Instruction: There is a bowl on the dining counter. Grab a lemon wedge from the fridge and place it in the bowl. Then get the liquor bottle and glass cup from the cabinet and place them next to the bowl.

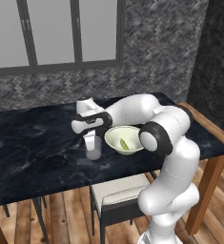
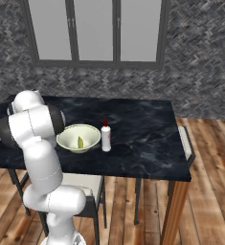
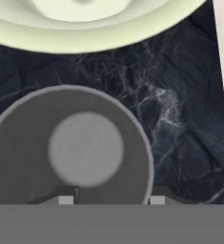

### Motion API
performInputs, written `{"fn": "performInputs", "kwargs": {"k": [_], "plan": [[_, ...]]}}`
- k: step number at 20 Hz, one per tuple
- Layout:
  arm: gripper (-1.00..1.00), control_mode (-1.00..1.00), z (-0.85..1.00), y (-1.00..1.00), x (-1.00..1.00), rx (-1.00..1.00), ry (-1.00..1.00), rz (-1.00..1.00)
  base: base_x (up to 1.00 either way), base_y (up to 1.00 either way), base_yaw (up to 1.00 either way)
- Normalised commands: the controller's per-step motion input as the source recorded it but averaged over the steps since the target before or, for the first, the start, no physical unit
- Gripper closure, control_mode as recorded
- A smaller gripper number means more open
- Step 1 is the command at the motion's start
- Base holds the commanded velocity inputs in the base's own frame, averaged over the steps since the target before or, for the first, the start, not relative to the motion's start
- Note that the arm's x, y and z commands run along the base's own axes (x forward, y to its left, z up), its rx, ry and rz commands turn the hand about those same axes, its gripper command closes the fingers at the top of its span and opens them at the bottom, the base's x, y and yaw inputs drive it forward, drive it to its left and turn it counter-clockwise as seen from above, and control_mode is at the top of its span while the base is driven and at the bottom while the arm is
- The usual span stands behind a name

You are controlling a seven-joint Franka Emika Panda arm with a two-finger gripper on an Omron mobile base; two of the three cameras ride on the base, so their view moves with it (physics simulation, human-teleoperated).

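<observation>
we see the dining counter (image 1: 32, 147), dark veined marble under grey windows (image 2: 95, 31), where the gripper (image 1: 90, 139) stands half-parted astride the glass cup (image 1: 93, 148).

1. The white jointed robot arm with dark joints (image 1: 173, 143) rises from the lower right of the left base view, bends at a raised elbow and reaches forward and to its left.
2. Its wrist turns the hand downward, so the two-finger gripper (image 1: 90, 139) points straight down.
3. In the hand view the two small dark fingertips (image 3: 66, 199) stand apart, the jaws partly spread.
</observation>
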Motion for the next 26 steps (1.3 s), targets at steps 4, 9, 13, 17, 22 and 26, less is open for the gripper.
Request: {"fn": "performInputs", "kwargs": {"k": [4, 9, 13, 17, 22, 26], "plan": [[-1.00, -1.00, 0.02, -0.09, -0.01, 0.00, 0.00, 0.00, 0.00, 0.00, 0.00], [-1.00, -1.00, 0.20, -0.21, -0.16, 0.00, -0.04, 0.00, 0.00, 0.00, 0.00], [-1.00, -1.00, 0.58, -0.19, -0.42, 0.00, -0.14, 0.00, 0.00, 0.00, 0.00], [-1.00, -1.00, 0.97, -0.17, -0.72, 0.01, -0.25, 0.00, 0.00, 0.00, 0.00], [-1.00, -1.00, 1.00, -0.21, -0.90, 0.01, -0.30, 0.00, 0.00, 0.00, 0.00], [-1.00, -1.00, 1.00, -0.40, -0.85, 0.00, -0.21, 0.00, 0.00, 0.00, 0.00]]}}
